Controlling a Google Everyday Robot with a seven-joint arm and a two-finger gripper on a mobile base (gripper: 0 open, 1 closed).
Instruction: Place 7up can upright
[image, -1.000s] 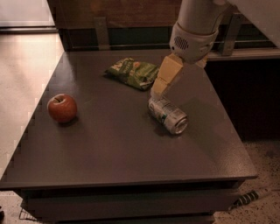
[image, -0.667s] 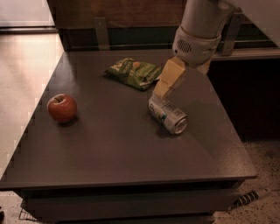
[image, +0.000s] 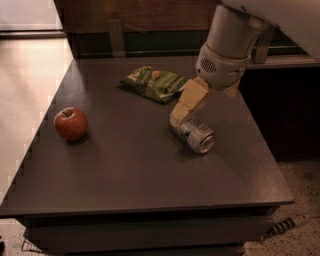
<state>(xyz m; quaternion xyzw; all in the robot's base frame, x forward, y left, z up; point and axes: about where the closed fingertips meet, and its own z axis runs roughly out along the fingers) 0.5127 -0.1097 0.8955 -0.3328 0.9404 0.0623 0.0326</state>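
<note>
7up can (image: 193, 134) lies on its side right of centre on a dark grey table (image: 125, 175), its shiny metal end turned toward the front right corner and its green and white label facing up. The robot's gripper (image: 187, 105), a pale beige piece hanging from a white wrist housing (image: 225, 55), reaches down at a slant toward the can's far end, though whether it touches the can or is still clear of it cannot be told from this angle. The gripper stands fully open and has no hold on the can. A flat green snack bag (image: 154, 82) rests near the back of the table, just behind the gripper, and a red apple (image: 71, 123) sits well apart toward the left edge. The can is not yet upright, so the task looks to be at its approach step. A thin aluminium can of this kind is likely light, smooth and ready to roll on its curved side, and its wall would probably dent under a hard squeeze. The surest hold seems to be across the cylinder's middle, clamped on the curved wall with moderate force, so the can may be tipped onto its flat base. A push at one end alone risks sending it rolling toward the table's right edge.
</note>
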